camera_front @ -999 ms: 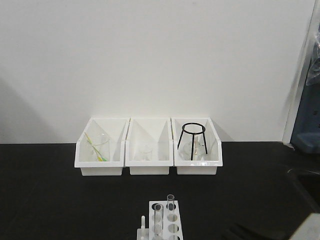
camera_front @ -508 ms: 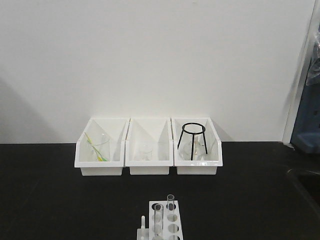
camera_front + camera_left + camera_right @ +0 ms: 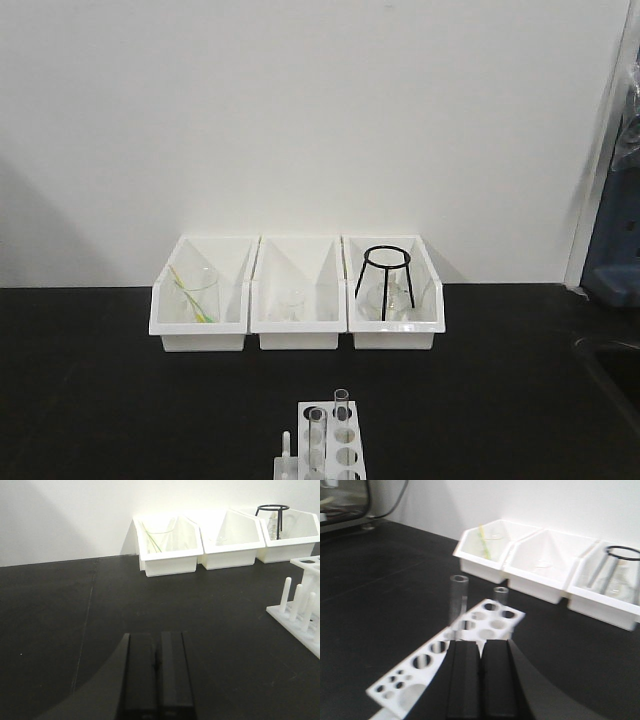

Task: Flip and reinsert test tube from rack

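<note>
The test tube stood upright in the rack at mid-frame of the right wrist view, open rim up, so the task seemed unstarted. The right gripper sat clenched and empty just below the rack, probably lining up for a pick, while the left gripper was clenched over bare table.

Bright even light, soft wall shadows, right wrist view blurred

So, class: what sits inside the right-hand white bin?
The right-hand white bin holds a black wire tripod stand over clear glassware; its exact shape is unclear.
</note>
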Controlling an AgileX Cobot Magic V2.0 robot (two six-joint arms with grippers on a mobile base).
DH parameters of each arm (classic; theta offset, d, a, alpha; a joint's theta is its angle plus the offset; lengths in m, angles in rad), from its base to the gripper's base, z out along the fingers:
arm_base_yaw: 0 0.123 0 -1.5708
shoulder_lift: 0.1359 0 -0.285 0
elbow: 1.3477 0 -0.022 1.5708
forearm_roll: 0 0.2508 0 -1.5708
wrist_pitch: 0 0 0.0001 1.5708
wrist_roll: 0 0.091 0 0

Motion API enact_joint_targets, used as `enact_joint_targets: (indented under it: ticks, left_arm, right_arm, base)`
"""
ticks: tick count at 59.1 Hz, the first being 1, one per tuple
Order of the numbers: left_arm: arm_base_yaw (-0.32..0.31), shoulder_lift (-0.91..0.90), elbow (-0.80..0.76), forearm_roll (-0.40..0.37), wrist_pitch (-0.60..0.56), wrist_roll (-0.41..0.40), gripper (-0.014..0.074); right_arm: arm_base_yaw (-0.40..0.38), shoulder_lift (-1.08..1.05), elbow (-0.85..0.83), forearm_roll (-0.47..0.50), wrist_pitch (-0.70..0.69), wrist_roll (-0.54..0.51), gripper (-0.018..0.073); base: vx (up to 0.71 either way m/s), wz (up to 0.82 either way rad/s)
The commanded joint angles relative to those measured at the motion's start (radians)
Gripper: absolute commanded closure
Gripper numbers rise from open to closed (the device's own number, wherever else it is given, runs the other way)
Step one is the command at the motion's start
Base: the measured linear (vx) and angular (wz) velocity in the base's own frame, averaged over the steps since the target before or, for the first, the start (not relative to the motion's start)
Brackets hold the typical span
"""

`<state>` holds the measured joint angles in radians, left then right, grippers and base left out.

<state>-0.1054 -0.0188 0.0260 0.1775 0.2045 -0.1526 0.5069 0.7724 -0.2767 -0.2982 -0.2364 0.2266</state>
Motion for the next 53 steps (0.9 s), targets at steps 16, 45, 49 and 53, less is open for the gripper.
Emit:
enact_joint_targets:
  ticks: [16, 45, 49, 53]
  left_arm:
    - [0.000, -0.007, -0.004, -0.005, -0.081, -0.009, 0.0602]
    - [0.000, -0.007, -0.004, -0.005, -0.081, -0.009, 0.0602]
    - [0.000, -0.007, -0.004, -0.005, -0.081, -0.009, 0.0602]
    - [0.000, -0.007, -0.004, -0.005, -0.081, -0.009, 0.0602]
  right_arm:
    - [-0.343, -0.361, 0.133, 0.164, 0.113, -0.131, 0.0573]
    - [-0.517, -0.796, 0.310, 0.154, 0.159, -0.129, 0.0573]
    - [-0.517, -0.796, 0.310, 0.154, 0.160, -0.129, 0.0573]
    - [-0.517, -0.796, 0.310, 0.154, 0.160, -0.129, 0.0573]
  base:
    - [0.00, 0.00]
    - [0.00, 0.00]
    - [0.00, 0.00]
    - [0.00, 0.00]
